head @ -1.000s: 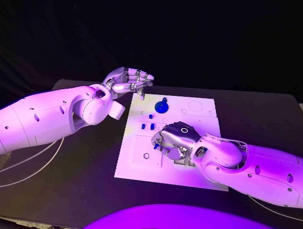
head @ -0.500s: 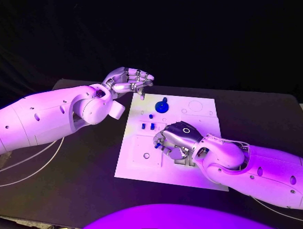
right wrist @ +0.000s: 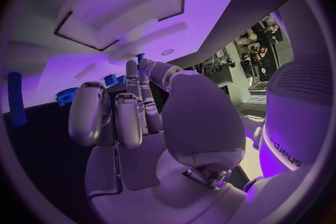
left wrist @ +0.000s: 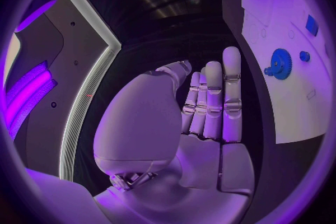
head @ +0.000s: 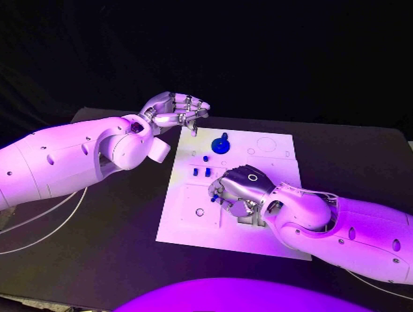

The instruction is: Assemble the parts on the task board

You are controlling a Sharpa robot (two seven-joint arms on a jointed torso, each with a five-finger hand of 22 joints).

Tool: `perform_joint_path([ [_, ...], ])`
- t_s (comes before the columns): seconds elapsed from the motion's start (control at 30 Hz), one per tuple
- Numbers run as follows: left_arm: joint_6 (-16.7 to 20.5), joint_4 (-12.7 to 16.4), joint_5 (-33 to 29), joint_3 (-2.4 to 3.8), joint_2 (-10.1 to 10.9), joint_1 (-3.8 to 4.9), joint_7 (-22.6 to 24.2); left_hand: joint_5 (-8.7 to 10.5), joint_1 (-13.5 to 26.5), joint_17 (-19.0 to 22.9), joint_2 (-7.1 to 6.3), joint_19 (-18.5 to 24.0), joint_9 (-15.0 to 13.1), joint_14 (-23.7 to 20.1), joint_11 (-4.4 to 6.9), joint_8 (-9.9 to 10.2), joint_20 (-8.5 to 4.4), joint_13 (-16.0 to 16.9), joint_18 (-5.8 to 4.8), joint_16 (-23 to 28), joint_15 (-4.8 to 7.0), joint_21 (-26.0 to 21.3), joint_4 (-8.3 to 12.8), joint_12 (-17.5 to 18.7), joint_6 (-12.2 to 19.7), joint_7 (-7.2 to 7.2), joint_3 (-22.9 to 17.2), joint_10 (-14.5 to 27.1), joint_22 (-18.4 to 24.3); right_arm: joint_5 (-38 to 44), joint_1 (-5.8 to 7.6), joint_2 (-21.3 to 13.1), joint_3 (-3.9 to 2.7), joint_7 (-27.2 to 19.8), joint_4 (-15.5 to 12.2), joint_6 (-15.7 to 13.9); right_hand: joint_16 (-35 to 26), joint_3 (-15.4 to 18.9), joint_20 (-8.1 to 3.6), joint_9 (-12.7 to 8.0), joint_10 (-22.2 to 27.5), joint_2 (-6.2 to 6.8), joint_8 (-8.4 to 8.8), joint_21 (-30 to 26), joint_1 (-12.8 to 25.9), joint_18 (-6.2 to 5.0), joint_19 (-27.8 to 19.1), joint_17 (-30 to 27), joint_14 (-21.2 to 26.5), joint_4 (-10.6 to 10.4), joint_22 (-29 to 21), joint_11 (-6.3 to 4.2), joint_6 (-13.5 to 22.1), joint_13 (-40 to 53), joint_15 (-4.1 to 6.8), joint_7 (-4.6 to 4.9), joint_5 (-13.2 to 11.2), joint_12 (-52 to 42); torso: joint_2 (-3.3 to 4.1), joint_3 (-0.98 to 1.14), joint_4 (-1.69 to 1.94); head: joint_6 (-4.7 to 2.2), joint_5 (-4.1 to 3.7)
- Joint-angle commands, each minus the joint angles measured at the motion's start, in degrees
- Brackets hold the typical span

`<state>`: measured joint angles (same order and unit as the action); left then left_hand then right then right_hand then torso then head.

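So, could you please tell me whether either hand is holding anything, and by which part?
The left hand holds nothing. The right hand, curled over the task board, holds a small blue part by its fingertips.

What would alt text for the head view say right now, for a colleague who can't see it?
The right hand hovers, fingers curled, over the middle of the white task board on the black table. The left hand hangs at the board's far left corner, fingers curled in. A blue gear and small blue parts sit on the board between them.
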<state>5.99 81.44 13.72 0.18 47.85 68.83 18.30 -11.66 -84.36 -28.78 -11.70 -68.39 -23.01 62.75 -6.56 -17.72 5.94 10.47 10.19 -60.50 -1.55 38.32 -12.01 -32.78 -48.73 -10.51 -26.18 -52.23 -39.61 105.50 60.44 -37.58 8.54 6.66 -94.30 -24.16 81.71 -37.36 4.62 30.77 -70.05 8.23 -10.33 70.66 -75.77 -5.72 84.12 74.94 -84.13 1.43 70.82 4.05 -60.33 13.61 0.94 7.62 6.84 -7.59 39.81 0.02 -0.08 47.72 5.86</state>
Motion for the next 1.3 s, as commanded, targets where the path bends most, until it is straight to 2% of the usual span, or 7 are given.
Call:
perform_joint_path([
  [0.03, -1.0, 0.0, -0.4, 0.03, -0.1, 0.02, 0.2, 0.02, 0.6, -0.1, 0.03, 0.0, -0.1, 0.1, 0.07, 0.3, 0.4, 0.1, 0.27, 0.1, -0.28, -0.2, 0.1, -0.3, 0.4, -0.03, -0.4, 0.4, 0.0, 1.4, -0.06, 0.2, 0.01, 0.9, 0.1, 1.7, 0.2, 0.1, -0.32, 0.1, 0.1, -0.01, -0.35, -0.2, 0.5, 1.03, 0.0, 4.5, -3.6, 0.2, 0.0, -0.45, -0.1, 0.1, 0.23, 0.13, 0.2, 0.2, -0.02, -0.03, -0.07, 0.09, 0.0],
  [0.3, -1.1, 0.0, -0.4, 0.02, -0.2, 0.02, 0.1, 0.02, 0.6, -0.1, 0.03, 0.0, -0.1, 0.1, 0.07, 0.3, 0.4, 0.1, 0.27, 0.1, -0.28, -0.2, 0.1, -0.3, 0.4, -0.03, -0.4, 0.4, 0.0, 2.4, -0.05, 0.7, 0.01, 1.7, 0.3, 5.6, 0.2, 0.2, -0.3, 0.1, 0.0, 0.04, -0.37, -0.3, 0.8, 1.03, -0.1, 4.5, -3.6, 0.1, 0.0, -0.44, -0.1, 0.0, 0.21, 0.11, 0.0, 0.3, -0.04, -0.01, -0.03, 0.22, -0.07],
  [0.53, -1.1, 0.0, -0.4, 0.02, -0.2, 0.02, 0.1, 0.01, 0.7, -0.1, 0.05, 0.1, -0.1, 0.0, 0.04, 0.3, 0.47, 0.1, 0.29, 0.1, -0.32, -0.3, 0.2, -0.4, 0.5, -0.05, -0.5, 0.7, 0.0, 2.6, -0.05, 1.1, 0.02, 1.8, 0.3, 6.8, 0.1, 0.4, -0.28, 0.1, 0.0, 0.15, -0.36, -0.4, 1.1, 1.0, -0.1, 4.4, -3.6, 0.0, -0.1, -0.44, -0.1, 0.0, 0.2, 0.07, -0.1, 0.4, -0.03, 0.0, -0.06, 0.35, -0.13],
  [0.67, -1.1, 0.0, -0.4, 0.02, -0.2, 0.02, 0.0, 0.01, 0.7, -0.1, 0.05, 0.1, -0.1, 0.0, 0.04, 0.3, 0.47, 0.1, 0.29, 0.1, -0.32, -0.3, 0.2, -0.4, 0.5, -0.05, -0.5, 0.7, 0.0, 2.6, -0.04, 1.2, 0.03, 2.0, 0.4, 6.1, 0.1, 0.5, -0.15, -0.3, 1.0, 0.52, 0.39, -0.7, 1.9, 0.96, -0.2, 4.2, -3.6, -0.3, -0.3, -0.09, 1.2, -0.3, -0.05, 0.44, -0.3, 1.3, -0.05, 0.0, -0.05, 0.36, -0.17],
  [0.9, -1.2, 0.0, -0.4, 0.01, -0.1, 0.02, -0.1, 0.01, 0.7, -0.1, 0.05, 0.1, -0.1, 0.0, 0.04, 0.3, 0.47, 0.1, 0.29, 0.1, -0.32, -0.3, 0.2, -0.4, 0.5, -0.05, -0.5, 0.7, 0.0, 2.6, -0.03, 0.9, 0.03, 2.3, 0.5, 4.3, -0.7, 0.0, 1.01, -2.0, 5.1, 2.42, 3.51, -2.5, 3.6, 0.65, -0.9, 3.0, -3.2, -0.9, -1.8, 1.73, 5.5, -1.9, -1.51, 2.18, -0.6, 3.8, -0.03, 0.01, -0.05, 0.27, -0.16],
  [1.17, -1.4, 0.0, -0.4, 0.0, -0.1, 0.02, -0.3, 0.0, 0.7, -0.1, 0.11, 0.1, -0.2, -0.1, 0.03, 0.3, 0.48, 0.2, 0.3, 0.1, -0.33, -0.3, 0.2, -0.4, 0.5, -0.05, -0.6, 0.7, 0.0, 2.6, -0.01, -0.5, -0.02, 2.3, -0.6, 1.3, -1.9, 0.2, 1.56, -2.7, 7.8, 3.62, 4.58, -4.8, 4.1, 0.14, -1.7, 1.5, -2.7, -0.9, -3.8, 2.21, 6.7, -2.9, -1.94, 2.29, -0.8, 3.7, -0.03, 0.04, -0.05, 0.18, -0.18],
  [1.3, -1.4, 0.0, -0.4, -0.01, 0.0, 0.02, -0.3, 0.0, 0.7, -0.1, 0.11, 0.1, -0.2, -0.1, 0.03, 0.3, 0.48, 0.2, 0.3, 0.1, -0.33, -0.3, 0.2, -0.4, 0.5, -0.05, -0.6, 0.7, 0.0, 2.5, 0.42, -2.3, -0.3, 2.2, -2.5, 0.1, -1.9, 0.6, 1.61, -2.8, 8.0, 3.97, 4.68, -4.9, 4.4, 0.11, -1.7, 1.4, -2.7, -1.1, -3.8, 2.17, 6.8, -3.0, -1.93, 2.21, -1.0, 3.5, -0.04, 0.01, -0.05, 0.09, -0.29],
])
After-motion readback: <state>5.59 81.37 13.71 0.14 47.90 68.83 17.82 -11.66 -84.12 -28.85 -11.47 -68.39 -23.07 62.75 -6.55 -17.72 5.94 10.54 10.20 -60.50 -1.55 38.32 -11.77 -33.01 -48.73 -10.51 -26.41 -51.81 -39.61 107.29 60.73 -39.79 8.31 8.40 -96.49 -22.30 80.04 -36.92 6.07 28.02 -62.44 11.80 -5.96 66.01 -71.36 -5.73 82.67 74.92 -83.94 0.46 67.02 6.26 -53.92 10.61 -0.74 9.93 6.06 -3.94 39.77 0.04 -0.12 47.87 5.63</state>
